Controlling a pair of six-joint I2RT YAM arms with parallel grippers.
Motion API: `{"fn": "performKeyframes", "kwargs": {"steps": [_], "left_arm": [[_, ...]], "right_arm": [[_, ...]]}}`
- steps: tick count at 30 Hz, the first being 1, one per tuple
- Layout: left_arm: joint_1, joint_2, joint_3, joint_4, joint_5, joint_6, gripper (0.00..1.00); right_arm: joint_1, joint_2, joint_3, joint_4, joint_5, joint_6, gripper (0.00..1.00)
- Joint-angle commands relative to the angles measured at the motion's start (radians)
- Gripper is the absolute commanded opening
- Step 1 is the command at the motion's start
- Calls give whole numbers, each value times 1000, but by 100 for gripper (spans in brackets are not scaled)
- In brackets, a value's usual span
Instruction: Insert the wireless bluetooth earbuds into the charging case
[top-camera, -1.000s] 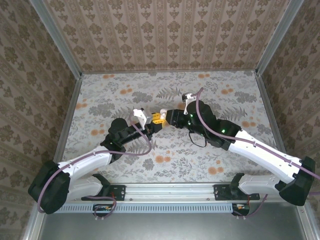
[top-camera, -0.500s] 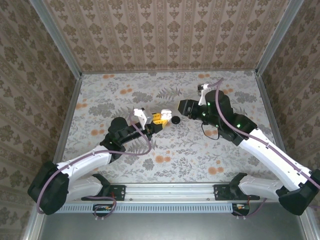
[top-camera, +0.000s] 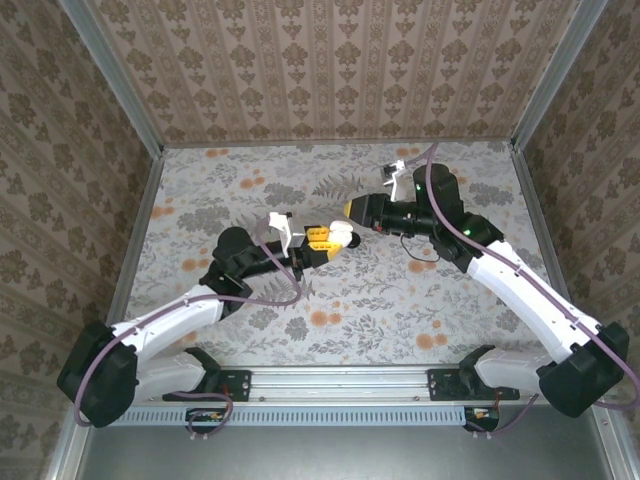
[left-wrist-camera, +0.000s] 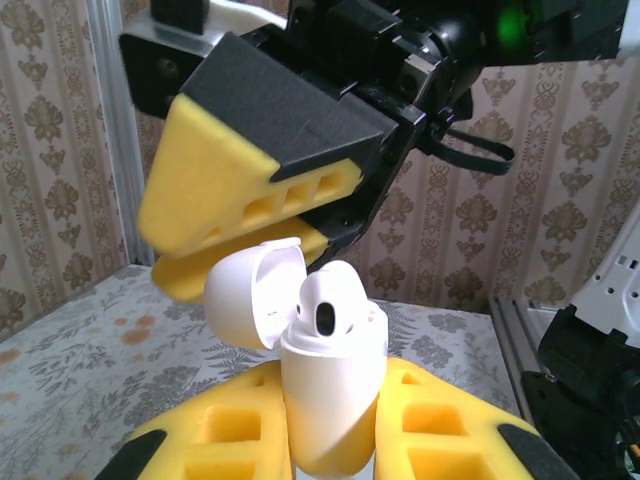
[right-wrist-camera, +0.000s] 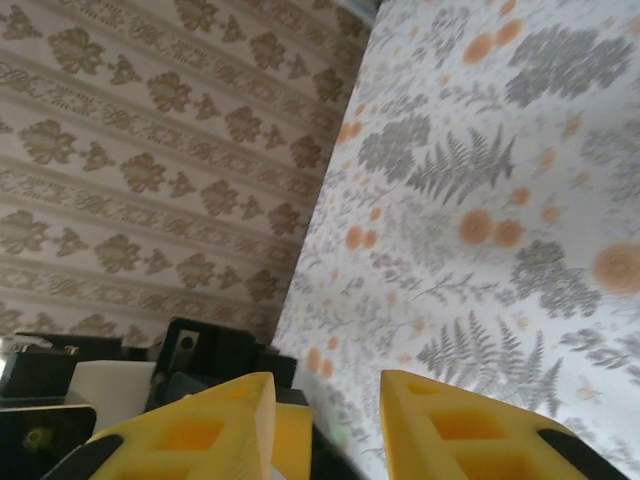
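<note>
No readable text, label, brand or number appears anywhere.

Noted charging case (left-wrist-camera: 330, 400) upright between the fingers (left-wrist-camera: 440, 430) of left gripper (top-camera: 322, 240), above the middle of the table (top-camera: 380, 310). Found lid (left-wrist-camera: 250, 295) tipped open to its left, one earbud (left-wrist-camera: 325, 300) seated inside. Recorded right gripper (left-wrist-camera: 170, 250) just behind and above.

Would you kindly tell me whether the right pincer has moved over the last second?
Yes. The right pincer has shifted toward the table's back edge, away from the arm bases, and slightly to the right.
</note>
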Motion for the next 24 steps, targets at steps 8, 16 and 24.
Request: {"fn": "performKeyframes", "kwargs": {"steps": [8, 16, 24], "left_arm": [[9, 38, 48, 38, 33, -44, 8], [29, 51, 44, 33, -11, -72, 8], [47, 55, 47, 39, -27, -122, 9]], "right_arm": [[-3, 5, -54, 141, -179, 88, 25], [-1, -40, -106, 160, -206, 100, 25], [22, -59, -125, 70, -161, 27, 24]]}}
